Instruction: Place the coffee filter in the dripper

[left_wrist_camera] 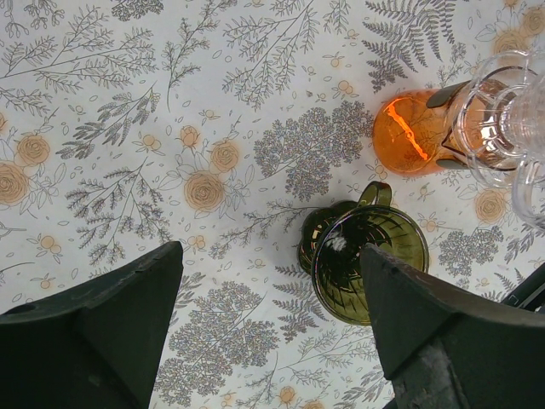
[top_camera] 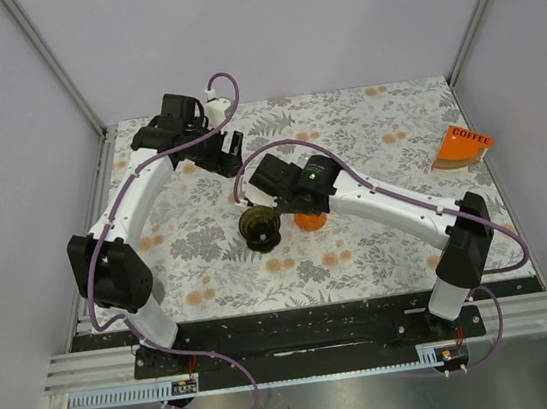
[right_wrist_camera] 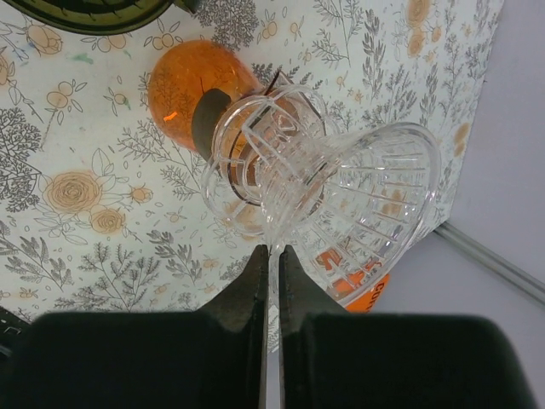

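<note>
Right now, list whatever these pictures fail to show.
- Left wrist: clear dripper cut off by the right edge.
- Right wrist: green dripper cut off by the top edge.
- Top view: clear dripper mostly hidden under right arm; COFFEE holder too small to show filters.

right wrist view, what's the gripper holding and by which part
The clear ribbed plastic dripper, pinched by a thin clear part at its base, likely the handle.
</note>
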### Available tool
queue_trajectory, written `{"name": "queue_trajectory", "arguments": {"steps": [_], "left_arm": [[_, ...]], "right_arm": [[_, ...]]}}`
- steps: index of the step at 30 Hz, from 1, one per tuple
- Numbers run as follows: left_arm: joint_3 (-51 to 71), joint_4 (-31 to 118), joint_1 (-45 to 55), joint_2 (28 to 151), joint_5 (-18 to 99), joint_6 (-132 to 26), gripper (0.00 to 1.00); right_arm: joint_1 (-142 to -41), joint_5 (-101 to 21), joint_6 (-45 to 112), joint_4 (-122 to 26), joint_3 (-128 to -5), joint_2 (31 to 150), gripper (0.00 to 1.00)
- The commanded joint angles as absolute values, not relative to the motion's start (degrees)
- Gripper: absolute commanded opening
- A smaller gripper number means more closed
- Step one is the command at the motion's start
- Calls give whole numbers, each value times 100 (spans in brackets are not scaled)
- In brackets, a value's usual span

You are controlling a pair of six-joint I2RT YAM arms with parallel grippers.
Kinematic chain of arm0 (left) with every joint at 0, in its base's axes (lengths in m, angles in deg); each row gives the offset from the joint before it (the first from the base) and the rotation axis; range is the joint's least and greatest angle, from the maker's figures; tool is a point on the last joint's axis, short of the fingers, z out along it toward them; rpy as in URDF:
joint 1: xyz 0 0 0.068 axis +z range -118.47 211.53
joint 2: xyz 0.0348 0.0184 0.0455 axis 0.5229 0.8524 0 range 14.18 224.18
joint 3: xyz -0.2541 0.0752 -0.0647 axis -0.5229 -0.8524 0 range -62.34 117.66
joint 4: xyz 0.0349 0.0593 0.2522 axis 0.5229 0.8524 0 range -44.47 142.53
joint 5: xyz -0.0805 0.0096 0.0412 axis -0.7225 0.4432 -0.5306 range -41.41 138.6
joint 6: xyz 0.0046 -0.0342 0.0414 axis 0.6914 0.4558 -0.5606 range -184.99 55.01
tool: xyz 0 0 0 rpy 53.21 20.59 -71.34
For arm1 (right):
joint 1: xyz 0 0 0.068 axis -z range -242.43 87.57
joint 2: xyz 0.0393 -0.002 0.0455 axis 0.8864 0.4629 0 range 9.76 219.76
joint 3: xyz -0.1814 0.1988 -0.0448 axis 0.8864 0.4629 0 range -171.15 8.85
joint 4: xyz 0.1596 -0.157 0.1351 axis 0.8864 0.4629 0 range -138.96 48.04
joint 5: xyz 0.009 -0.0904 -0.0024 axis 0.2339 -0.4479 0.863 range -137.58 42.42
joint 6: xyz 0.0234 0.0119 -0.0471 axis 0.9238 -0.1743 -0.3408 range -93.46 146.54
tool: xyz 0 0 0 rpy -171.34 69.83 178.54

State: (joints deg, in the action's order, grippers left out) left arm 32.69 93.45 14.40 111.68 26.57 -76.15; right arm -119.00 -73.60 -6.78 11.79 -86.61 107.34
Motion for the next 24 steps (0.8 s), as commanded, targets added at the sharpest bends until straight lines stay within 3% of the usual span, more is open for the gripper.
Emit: {"name": "queue_trajectory", "arguments": {"steps": [1,10,11,16,21,24], "left_arm": [[3259,9123,1474,10928,2513,-7703,88],[3241,9123,1492,10946,2486,-7720,88],[3223,9115,1492,10946,2495,-7720,88],[3197,9114,1483,10954,2495,-7747,88],[3162,9123,1483,10937,2504,-7773,88],[3144,9123,1501,10919,2513,-7782,88]], "right_arm": [[-11947,-7254,-615,1010,-8713,10846,0],[-11938,-7237,-668,852,-8686,10952,0],[-11938,-7254,-659,878,-8695,10969,3],[-11947,-7553,-536,1115,-8783,11083,39],[-11938,-7597,-413,1194,-8897,11040,59],[-11955,-7501,-255,1256,-9151,10978,65]]}}
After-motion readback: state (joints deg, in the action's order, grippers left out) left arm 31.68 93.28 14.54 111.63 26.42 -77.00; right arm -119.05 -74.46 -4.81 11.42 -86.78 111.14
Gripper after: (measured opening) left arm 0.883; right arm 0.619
